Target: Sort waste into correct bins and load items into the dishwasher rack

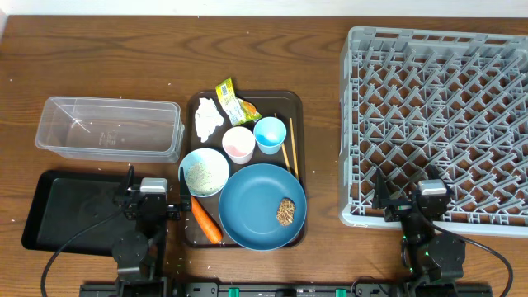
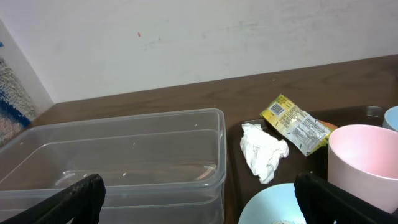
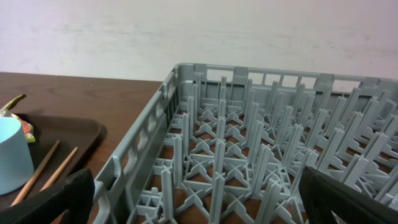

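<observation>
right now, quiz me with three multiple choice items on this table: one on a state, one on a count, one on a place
1. The grey rack is:
A) loaded full
B) half loaded
C) bare of dishes

2. How many small cups stand on the brown tray?
A) one
B) two
C) four

3. The carrot lies:
A) in the rack
B) inside a cup
C) on the tray, beside the blue plate

Answers:
1. C, since the overhead view shows only pegs and grid in the rack.
2. B, since one pink-lined and one blue-lined cup stand side by side above the plate.
3. C, since the carrot lies at the tray's near left corner, against the plate's left rim.
</observation>
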`<state>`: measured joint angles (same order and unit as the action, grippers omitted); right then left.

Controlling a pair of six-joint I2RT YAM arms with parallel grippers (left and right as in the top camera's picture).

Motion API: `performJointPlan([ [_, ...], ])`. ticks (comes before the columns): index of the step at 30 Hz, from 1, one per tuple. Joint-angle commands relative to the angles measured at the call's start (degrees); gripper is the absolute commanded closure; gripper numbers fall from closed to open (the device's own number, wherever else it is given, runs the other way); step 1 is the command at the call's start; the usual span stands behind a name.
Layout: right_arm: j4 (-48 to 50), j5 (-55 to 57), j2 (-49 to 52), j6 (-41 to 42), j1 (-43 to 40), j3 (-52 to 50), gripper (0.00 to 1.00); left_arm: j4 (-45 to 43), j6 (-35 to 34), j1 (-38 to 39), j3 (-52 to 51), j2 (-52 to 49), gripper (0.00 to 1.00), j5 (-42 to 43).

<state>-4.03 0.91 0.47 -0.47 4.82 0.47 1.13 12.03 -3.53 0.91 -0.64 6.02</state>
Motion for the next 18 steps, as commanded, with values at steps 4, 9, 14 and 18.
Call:
performJointPlan([
  [4,-0.2,-0.3,0.0,-0.3,-0.8,-0.2,0.01,2.3,-0.3,0.2,-0.7,-0.1,0.02,1.0],
  [9,1.0,-0.2,0.0,-0.2,-0.8,-0.2,0.01,2.3,-0.3,0.2,-0.7,-0.1,0.02,1.0],
  [14,3.0,-1.4,0.0,-0.2,-0.8,-0.2,0.01,2.3,-0.3,0.2,-0.7,-0.1,0.02,1.0],
  [18,2.7,-1.4,0.0,-0.2,-0.8,-0.2,0.01,2.3,-0.3,0.2,-0.7,-0.1,0.02,1.0],
])
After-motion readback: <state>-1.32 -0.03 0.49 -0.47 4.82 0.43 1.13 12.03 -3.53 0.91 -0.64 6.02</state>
